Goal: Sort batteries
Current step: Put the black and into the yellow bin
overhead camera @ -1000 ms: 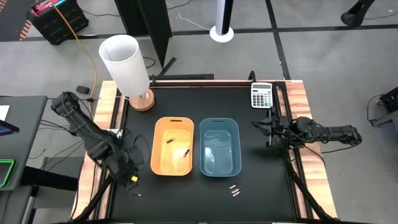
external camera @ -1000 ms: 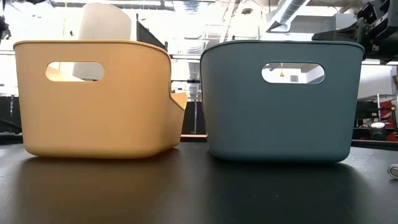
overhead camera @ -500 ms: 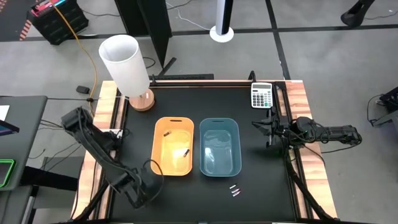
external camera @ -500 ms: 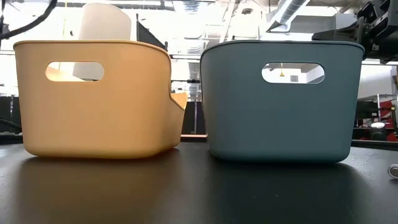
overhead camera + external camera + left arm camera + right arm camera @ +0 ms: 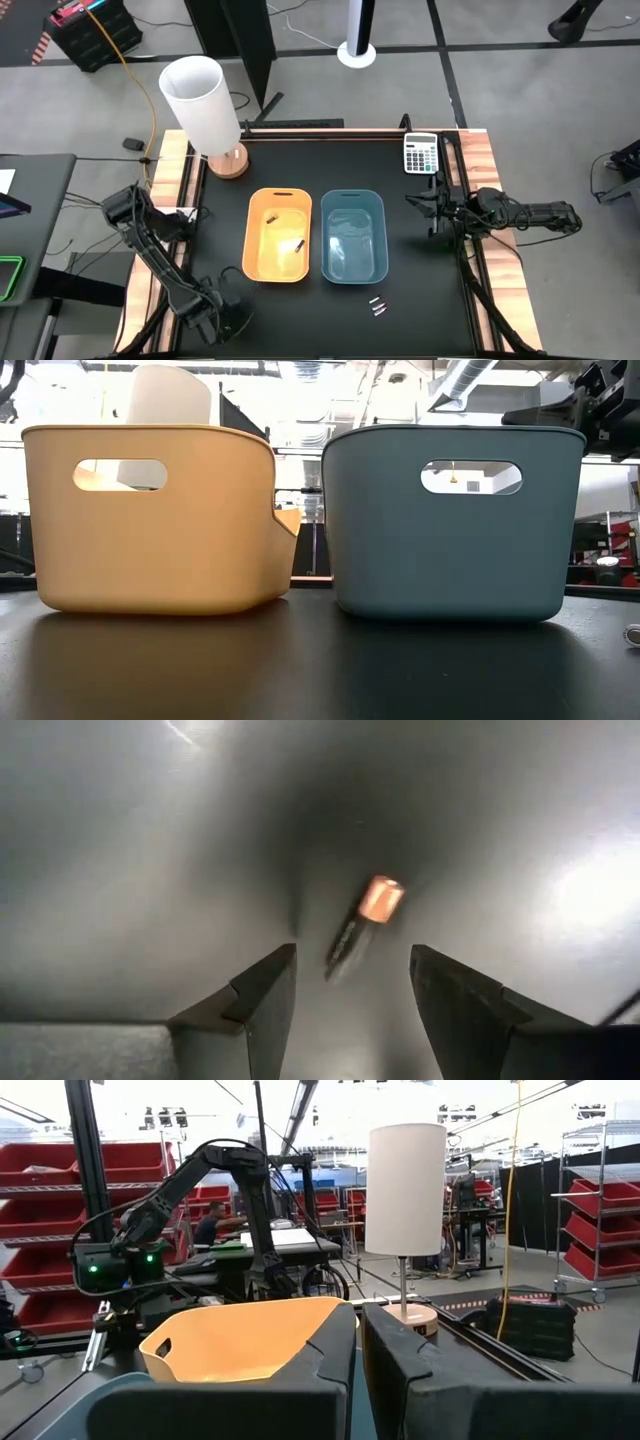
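Observation:
My left gripper [image 5: 222, 322] hangs low over the table's near left part, pointing down, open [image 5: 352, 955]. A dark battery with a copper-coloured end [image 5: 362, 918] lies on the black table just ahead of the gap between the fingers, untouched; the high view hides it under the gripper. Two dark batteries [image 5: 299, 244] lie in the orange bin [image 5: 252, 240]. Three silvery batteries [image 5: 377, 306] lie on the table in front of the blue bin [image 5: 381, 240]. My right gripper [image 5: 432, 214] waits at the table's right edge, shut [image 5: 360, 1342].
The orange bin [image 5: 150, 520] and the blue bin [image 5: 455, 525] stand side by side mid-table. A lamp with a white shade [image 5: 202, 95] stands at the far left corner, a calculator [image 5: 421, 153] at the far right. Bare black tabletop lies along the near edge.
My left gripper has moved from beside the orange bin's left side toward the table's near edge and down, and now hangs over the spot where the loose dark battery lay. The bins, the other batteries and my right arm have kept still.

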### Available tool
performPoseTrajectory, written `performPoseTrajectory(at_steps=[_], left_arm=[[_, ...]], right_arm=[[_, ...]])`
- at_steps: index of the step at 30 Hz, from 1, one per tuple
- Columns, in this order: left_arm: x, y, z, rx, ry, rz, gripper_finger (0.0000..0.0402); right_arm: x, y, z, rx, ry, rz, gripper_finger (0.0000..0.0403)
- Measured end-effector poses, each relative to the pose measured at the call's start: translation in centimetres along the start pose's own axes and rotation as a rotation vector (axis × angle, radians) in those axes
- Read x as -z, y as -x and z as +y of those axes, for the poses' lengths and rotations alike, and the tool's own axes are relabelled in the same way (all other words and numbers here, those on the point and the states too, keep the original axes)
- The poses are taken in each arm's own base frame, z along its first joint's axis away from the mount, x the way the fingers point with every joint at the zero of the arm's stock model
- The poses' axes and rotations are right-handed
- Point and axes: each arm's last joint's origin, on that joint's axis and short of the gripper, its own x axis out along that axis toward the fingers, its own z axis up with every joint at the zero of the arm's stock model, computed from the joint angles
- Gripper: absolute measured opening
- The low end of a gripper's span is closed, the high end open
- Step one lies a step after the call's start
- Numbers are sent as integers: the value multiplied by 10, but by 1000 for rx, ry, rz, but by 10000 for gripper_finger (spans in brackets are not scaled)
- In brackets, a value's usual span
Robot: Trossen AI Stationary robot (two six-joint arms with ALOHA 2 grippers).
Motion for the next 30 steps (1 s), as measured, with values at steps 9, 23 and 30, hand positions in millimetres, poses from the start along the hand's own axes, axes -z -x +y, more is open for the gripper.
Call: performPoseTrajectory(at_steps=[9, 23, 30], left_arm=[[2, -9, 4, 10, -33, -45, 190], [2, -21, 13, 6, -88, -63, 96], [2, -21, 15, -10, -115, -74, 17]], right_arm=[[0, 0, 0, -1, -7, -4, 42], [0, 0, 0, 0, -7, -3, 42], [0, 0, 0, 0, -6, -3, 42]])
